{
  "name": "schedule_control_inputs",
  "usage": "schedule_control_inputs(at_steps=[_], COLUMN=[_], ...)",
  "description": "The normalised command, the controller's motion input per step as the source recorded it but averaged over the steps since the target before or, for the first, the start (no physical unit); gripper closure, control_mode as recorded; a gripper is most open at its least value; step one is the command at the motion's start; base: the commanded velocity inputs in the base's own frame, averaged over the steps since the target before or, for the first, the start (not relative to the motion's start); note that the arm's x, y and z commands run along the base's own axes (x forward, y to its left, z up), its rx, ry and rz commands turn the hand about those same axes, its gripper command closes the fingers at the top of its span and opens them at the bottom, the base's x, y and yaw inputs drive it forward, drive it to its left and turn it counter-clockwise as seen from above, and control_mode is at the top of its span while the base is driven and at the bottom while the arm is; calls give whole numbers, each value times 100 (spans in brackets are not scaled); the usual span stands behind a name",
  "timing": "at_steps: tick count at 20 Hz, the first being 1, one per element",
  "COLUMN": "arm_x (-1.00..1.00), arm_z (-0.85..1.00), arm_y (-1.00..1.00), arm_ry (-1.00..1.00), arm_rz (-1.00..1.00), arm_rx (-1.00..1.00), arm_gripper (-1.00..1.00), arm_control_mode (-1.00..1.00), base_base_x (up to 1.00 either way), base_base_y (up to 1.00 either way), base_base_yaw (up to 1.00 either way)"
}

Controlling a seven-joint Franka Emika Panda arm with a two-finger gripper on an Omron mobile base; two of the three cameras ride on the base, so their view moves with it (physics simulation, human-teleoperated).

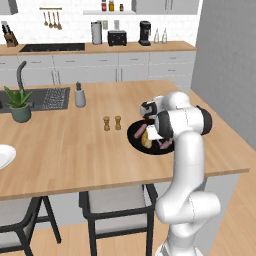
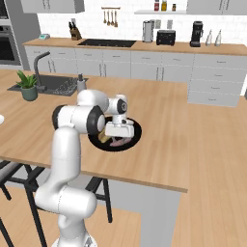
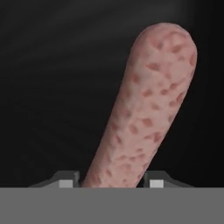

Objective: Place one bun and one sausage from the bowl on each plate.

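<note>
Where fingers (image 3: 111, 183) flank it, sausage (image 3: 148, 109) pink; mottled.

No text, label, brand, number or sign can be read anywhere — the bottles on the wall shelf (image 2: 164, 6) are too small and blurred to tell.

The wide black round bowl (image 1: 134, 136) on the wooden counter (image 1: 75, 145) is partly covered by the white arm in both base views, so its contents cannot be counted. A yellowish bun (image 1: 146, 141) shows beside the hand. In the hand view, the near end of the pink speckled sausage (image 3: 148, 109) is cut off at the bottom between the jaws, and actual contact is unclear. A white round plate (image 1: 4, 156) is cropped by the left edge.
</note>
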Motion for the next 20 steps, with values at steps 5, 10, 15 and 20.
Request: schedule_control_inputs(at_steps=[5,10,15,20], arm_x=[0,-23,-41,-97], arm_z=[-14,72,98,85], arm_y=[9,1,9,6], arm_ry=[-16,-21,-46,-41], arm_rz=[0,3,31,36], arm_rx=[0,0,-1,11], arm_gripper=[100,100,100,100], arm_control_mode=[-100,-100,-100,-100], base_base_x=[0,0,0,0], base_base_y=[0,0,0,0], base_base_yaw=[0,0,0,0])
